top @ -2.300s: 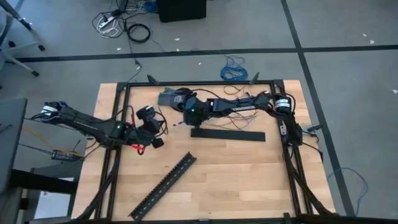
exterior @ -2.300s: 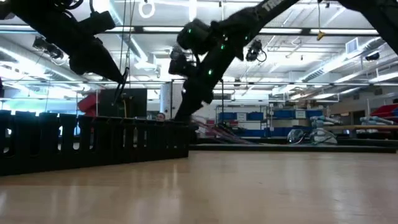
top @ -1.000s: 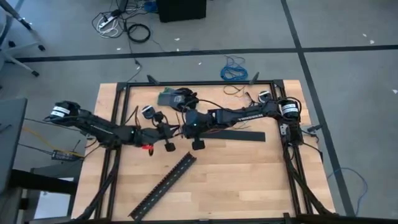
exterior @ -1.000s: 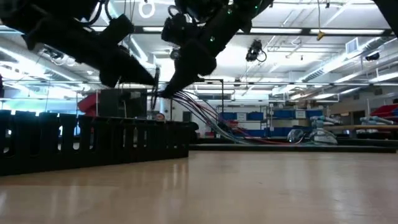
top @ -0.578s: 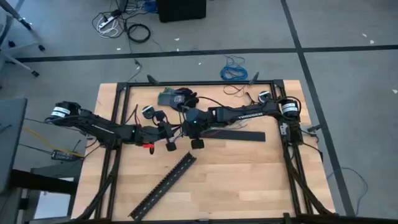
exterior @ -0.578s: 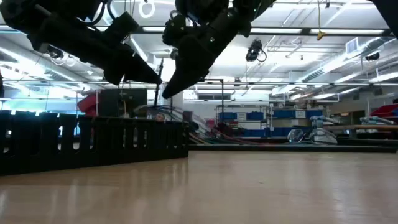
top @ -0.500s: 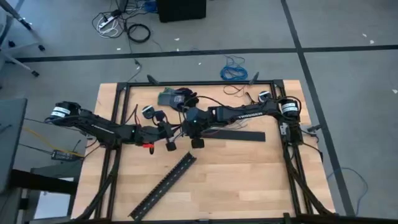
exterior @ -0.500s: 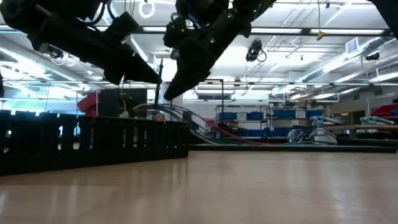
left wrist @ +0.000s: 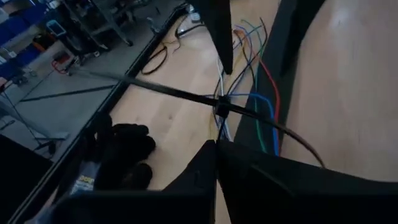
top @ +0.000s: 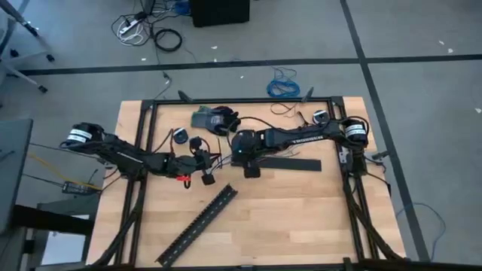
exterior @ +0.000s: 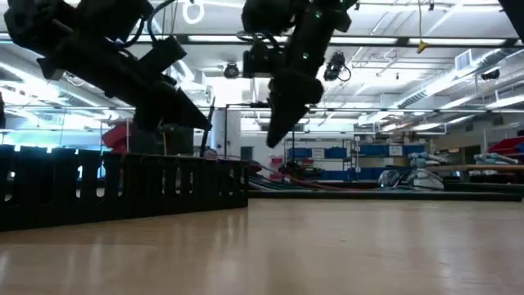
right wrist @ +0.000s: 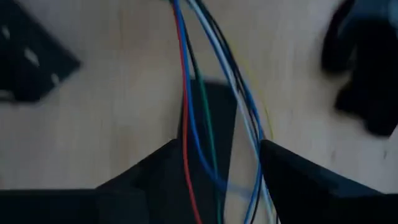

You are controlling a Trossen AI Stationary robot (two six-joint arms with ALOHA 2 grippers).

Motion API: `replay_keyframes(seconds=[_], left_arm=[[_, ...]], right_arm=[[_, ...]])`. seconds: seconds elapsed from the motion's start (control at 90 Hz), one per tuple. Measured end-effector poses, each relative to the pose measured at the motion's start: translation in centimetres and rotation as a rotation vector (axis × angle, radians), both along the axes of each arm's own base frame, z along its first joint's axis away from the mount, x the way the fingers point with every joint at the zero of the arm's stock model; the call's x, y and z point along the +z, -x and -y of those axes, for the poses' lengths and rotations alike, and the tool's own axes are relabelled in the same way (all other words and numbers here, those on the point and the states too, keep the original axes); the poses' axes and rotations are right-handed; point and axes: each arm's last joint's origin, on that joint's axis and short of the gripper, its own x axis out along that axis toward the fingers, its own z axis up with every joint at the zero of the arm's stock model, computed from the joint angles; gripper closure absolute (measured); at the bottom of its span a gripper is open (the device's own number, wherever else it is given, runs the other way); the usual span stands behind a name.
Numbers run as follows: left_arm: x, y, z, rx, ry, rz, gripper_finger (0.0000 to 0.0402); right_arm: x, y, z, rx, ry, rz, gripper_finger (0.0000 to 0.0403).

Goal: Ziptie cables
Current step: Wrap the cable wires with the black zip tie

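The cables (left wrist: 245,74) are thin red, blue, green, white and dark wires lying on the table, fanned out over a black strip (right wrist: 214,106). A black zip tie (left wrist: 155,90) crosses them where they bunch together. My left gripper (left wrist: 216,146) is shut at that bunched end, mid-table (top: 212,159). My right gripper (right wrist: 217,146) hangs open above the cables (right wrist: 193,74), its fingers on either side of them and clear of them. In the low view it is raised off the table (exterior: 274,135). My left gripper pinches the cables' bunched end (left wrist: 219,127) between its two shut fingers, just short of the zip tie's head (left wrist: 221,107). The fingers come slanting down from the table's left side. Their own tips hide the exact contact. The wires fan out beyond, slack on the table.
One black strip (top: 290,163) lies right of centre under the right arm. Another black strip (top: 199,224) lies slanting near the front. A black glove-like bundle (top: 215,119) sits at the far edge. A blue coiled cable (top: 285,84) lies on the floor beyond.
My right gripper has opened and let go of the cables, then stayed above them mid-table. The cables, which arched up to its fingers, have dropped back onto the table. My left gripper has stayed shut at their bunched end.
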Motion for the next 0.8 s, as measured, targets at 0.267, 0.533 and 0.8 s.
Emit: replay_keyframes(seconds=[0.267,0.533,0.8], left_arm=[[-0.3,-0.2,0.0,0.0,-0.001,0.002,0.0401],[-0.3,-0.2,0.0,0.0,0.0,0.003,0.0402],[-0.4,-0.2,0.0,0.003,0.003,0.0,0.0402]], right_arm=[[-4.1,2.0,2.8,-0.067,-0.033,-0.081,0.0221],[-4.8,1.9,4.9,-0.086,-0.019,0.003,0.0231],[-4.6,1.9,4.3,-0.05,-0.09,0.015,0.0239]])
